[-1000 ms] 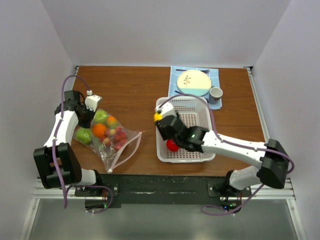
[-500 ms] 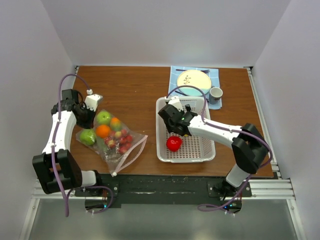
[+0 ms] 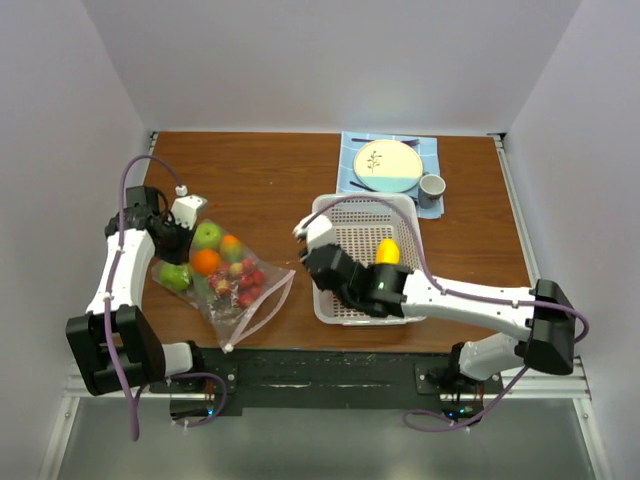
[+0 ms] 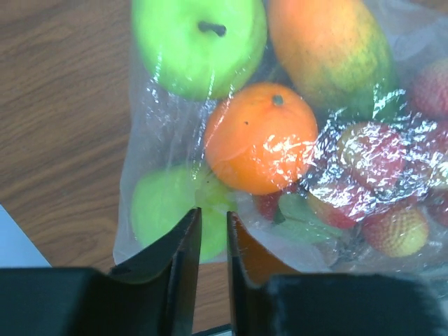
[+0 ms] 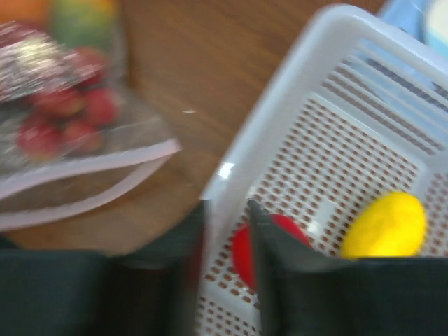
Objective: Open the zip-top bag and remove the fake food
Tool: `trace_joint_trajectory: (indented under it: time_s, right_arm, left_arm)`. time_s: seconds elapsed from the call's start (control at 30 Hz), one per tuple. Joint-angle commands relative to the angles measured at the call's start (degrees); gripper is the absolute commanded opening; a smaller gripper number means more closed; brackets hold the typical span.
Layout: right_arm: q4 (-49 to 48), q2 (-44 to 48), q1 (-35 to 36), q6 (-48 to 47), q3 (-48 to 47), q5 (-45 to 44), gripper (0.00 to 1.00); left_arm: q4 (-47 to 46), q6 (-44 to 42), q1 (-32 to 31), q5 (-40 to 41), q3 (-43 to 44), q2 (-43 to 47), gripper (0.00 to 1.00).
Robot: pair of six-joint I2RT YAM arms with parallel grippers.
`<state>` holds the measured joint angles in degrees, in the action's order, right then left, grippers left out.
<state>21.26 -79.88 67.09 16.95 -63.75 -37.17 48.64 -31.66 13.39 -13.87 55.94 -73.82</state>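
Left gripper point(image 4: 213, 213) fingers are seen a narrow slit apart at the closed end of the zip-top bag point(image 3: 258, 295), with nothing visibly pinched. The right gripper point(image 5: 225, 210) is closing and empty over the white basket point(image 3: 365, 200) rim. The bag is laid on the table point(image 3: 260, 170) left of the basket, its film clear and crinkled and its pink zip parted. Green apples point(image 4: 199, 42), an orange point(image 4: 260, 138) and strawberries point(image 4: 395, 229) are enclosed. A lemon point(image 3: 386, 251) and a red fruit point(image 5: 241, 248) are lodged in the basket.
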Motion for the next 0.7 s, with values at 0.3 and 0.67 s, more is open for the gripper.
trace_joint_trajectory:
  time_s: [0.3, 0.67]
  right_arm:
    - [-18.2, -12.3, 10.1, 2.3, 2.2, 14.6, 0.0]
    - [-25.0, -24.4, 10.2, 4.8, -4.9, 15.5, 0.13]
  left_arm:
    - [-4.7, 1.5, 0.3, 0.7, -1.1, 1.8, 0.19]
    - [-6.9, 0.8, 0.3, 1.7, -5.1, 3.3, 0.0]
